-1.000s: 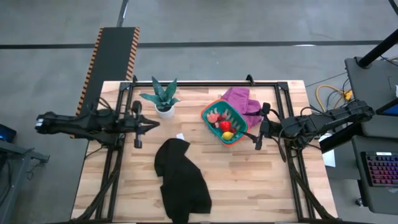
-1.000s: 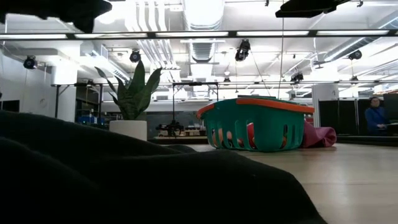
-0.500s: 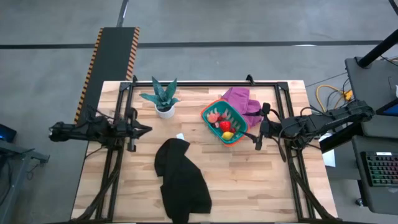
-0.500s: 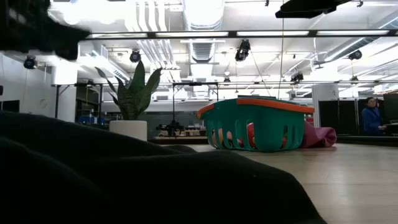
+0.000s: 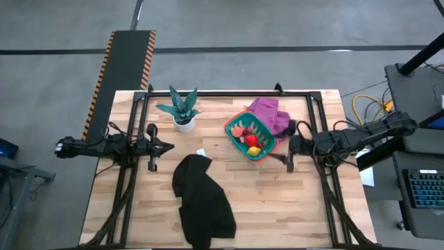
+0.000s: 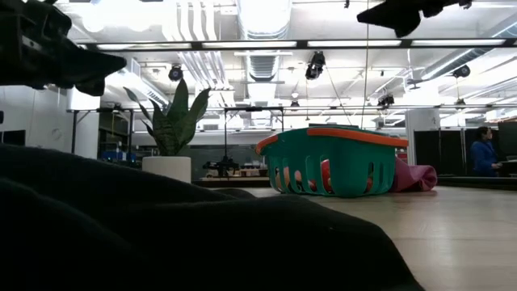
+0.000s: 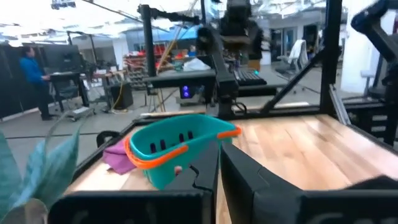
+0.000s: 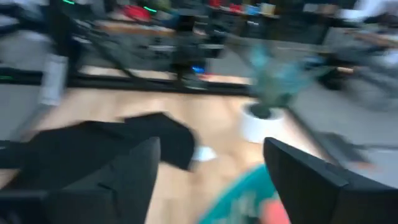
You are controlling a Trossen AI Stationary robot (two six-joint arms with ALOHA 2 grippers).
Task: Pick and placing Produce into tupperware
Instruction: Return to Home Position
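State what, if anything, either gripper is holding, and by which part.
Nothing is held: the left gripper and right gripper are both empty; the produce lies in the tupperware.

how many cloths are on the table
2. In the high view, a black cloth lies crumpled on the table between the two arms, and a purple cloth is bunched against the teal container. No others show.
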